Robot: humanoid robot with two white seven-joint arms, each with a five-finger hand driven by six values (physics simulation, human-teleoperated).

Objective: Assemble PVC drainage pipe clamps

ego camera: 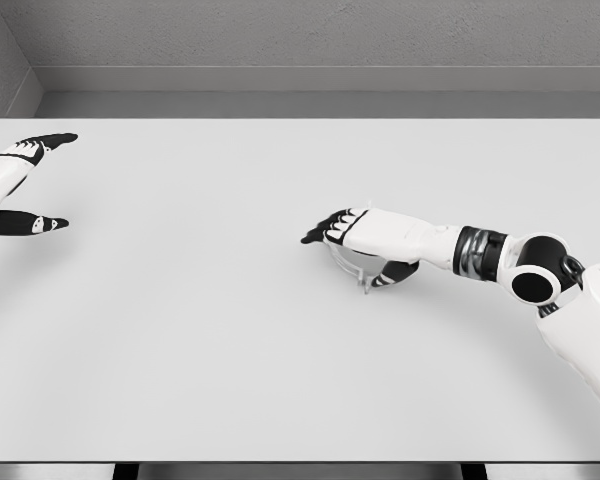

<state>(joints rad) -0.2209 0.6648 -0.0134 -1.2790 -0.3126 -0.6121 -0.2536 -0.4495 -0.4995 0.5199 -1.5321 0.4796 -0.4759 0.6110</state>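
Head view: you've got one big white table (180, 350), and the only small thing on it is a clear ring-shaped clamp (352, 265), a bit right of the table's middle. It's pale and see-through, so it's hard to make out; I can't tell if it's one part or two.

Your right hand (355, 240) lies low over the clamp, palm down, w/ the arm coming in from the right. The fingers (325, 232) reach past the clamp's far-left side and the thumb (390, 276) sits on its near-right side. So the hand looks partly closed round the clamp, prob. to pin it so it won't slide. I can't tell if the grip is tight yet.

Your left hand (25, 185) is far left of the clamp, by the table's left edge. Its fingers and thumb are spread wide apart w/ nothing between them. I'd guess it waits there so it's out of the way.
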